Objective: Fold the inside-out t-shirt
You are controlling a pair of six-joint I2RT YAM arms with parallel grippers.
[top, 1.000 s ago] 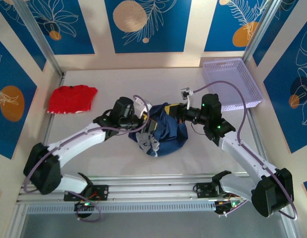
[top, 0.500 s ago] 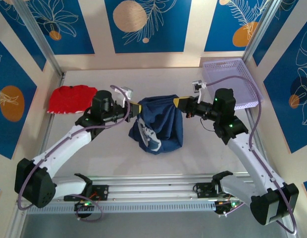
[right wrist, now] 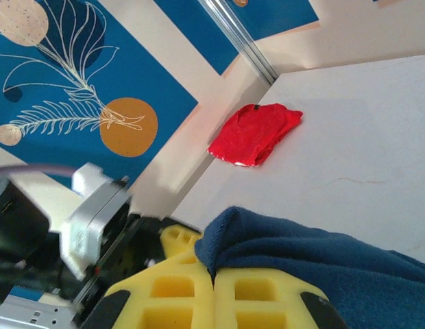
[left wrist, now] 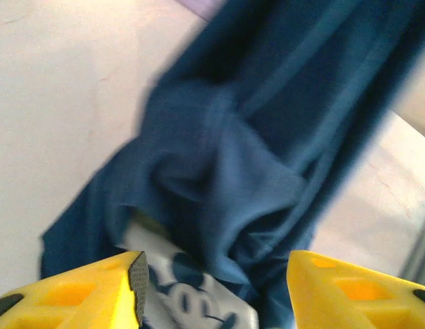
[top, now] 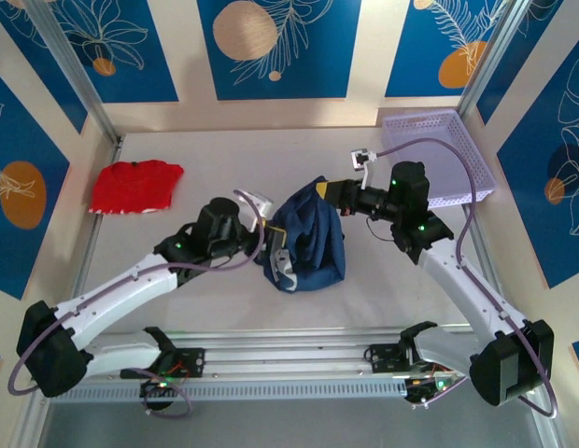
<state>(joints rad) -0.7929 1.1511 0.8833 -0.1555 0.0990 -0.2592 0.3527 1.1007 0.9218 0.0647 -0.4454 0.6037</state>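
Since half a second ago the left gripper (top: 271, 247) has stayed open and risen slightly beside the cloth, so the inside-out t-shirt (top: 313, 238) no longer stretches between the arms. It now hangs as a narrow bunch from the right gripper (top: 331, 191), with its lower part heaped on the table (top: 215, 159) near the middle.

From the left wrist, the left gripper (left wrist: 214, 264) has its yellow fingers well apart, with the t-shirt (left wrist: 226, 157) crumpled just ahead of them and nothing pinched. From the right wrist, the right gripper (right wrist: 214, 277) has its fingers pressed together on a rolled edge of the t-shirt (right wrist: 301, 253).

The likely trouble is a blind grab. The cloth is twisted into deep overlapping folds, so closing here could catch several layers or an inner fold instead of one hem. That would leave the shirt knotted when the arms spread it. The right gripper's hold is on a thin lip of fabric, and a hard pull from the other side could slip it free.

The shirt is soft, matte navy knit that drapes limply and holds no shape. A white print (left wrist: 192, 301) shows low in the folds. The red garment (top: 135, 185) lies flat, well apart at the far left. A lavender mesh basket (top: 439, 154) sits at the far right.
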